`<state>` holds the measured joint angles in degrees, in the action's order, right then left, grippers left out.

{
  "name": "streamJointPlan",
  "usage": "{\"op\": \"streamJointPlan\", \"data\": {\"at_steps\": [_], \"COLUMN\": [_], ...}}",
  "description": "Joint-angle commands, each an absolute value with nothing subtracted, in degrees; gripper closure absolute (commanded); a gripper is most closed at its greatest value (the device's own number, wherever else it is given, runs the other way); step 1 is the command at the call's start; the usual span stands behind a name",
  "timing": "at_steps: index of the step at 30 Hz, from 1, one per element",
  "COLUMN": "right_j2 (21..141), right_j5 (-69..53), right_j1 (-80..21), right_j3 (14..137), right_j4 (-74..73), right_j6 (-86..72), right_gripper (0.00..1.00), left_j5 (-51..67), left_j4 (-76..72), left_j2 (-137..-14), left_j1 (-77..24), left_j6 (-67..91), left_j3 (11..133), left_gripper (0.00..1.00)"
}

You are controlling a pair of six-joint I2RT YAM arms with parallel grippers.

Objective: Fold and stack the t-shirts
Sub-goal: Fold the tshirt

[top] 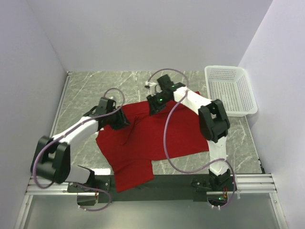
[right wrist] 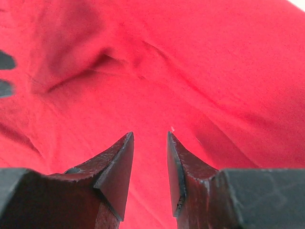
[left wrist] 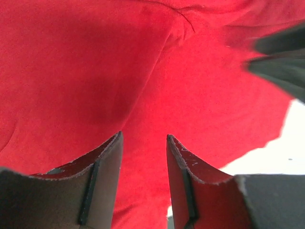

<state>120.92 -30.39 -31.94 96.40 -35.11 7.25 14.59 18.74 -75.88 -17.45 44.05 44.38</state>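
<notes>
A deep red t-shirt (top: pixel 152 138) lies spread and rumpled on the marble table, its lower part hanging over the near edge. My left gripper (top: pixel 117 119) hovers over the shirt's upper left part, jaws open and empty, with red cloth (left wrist: pixel 143 71) filling the left wrist view. My right gripper (top: pixel 155 106) is over the shirt's upper middle, jaws open and empty above creased cloth (right wrist: pixel 157 71). A white neck tag shows at the shirt's left edge.
A white mesh plastic basket (top: pixel 231 90) stands at the far right of the table. Grey walls close the left, back and right sides. A black rail (top: pixel 167 181) runs along the near edge by the arm bases.
</notes>
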Motion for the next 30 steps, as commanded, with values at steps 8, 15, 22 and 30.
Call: {"op": "streamJointPlan", "data": {"at_steps": [8, 15, 22, 30], "right_j2": [109.7, 110.0, 110.0, 110.0], "right_j5": [-34.2, -34.6, -34.5, -34.6], "right_j1": [-26.4, -26.2, -26.2, -26.1], "right_j3": [89.0, 89.2, 88.7, 88.6], "right_j4": [-32.8, -32.9, -32.6, -32.6], "right_j6": [6.5, 6.1, 5.8, 5.7], "right_gripper": [0.59, 0.59, 0.59, 0.60], "left_j5": [-3.5, -3.8, -4.8, -8.5], "left_j4": [26.6, 28.2, 29.4, 32.3], "left_j2": [-89.1, -93.5, -96.6, -97.6], "left_j1": [-26.5, -27.6, -28.3, -28.9], "left_j6": [38.9, 37.7, 36.9, 35.2], "left_j3": [57.5, 59.2, 60.5, 64.5], "left_gripper": [0.53, 0.55, 0.57, 0.90]}}
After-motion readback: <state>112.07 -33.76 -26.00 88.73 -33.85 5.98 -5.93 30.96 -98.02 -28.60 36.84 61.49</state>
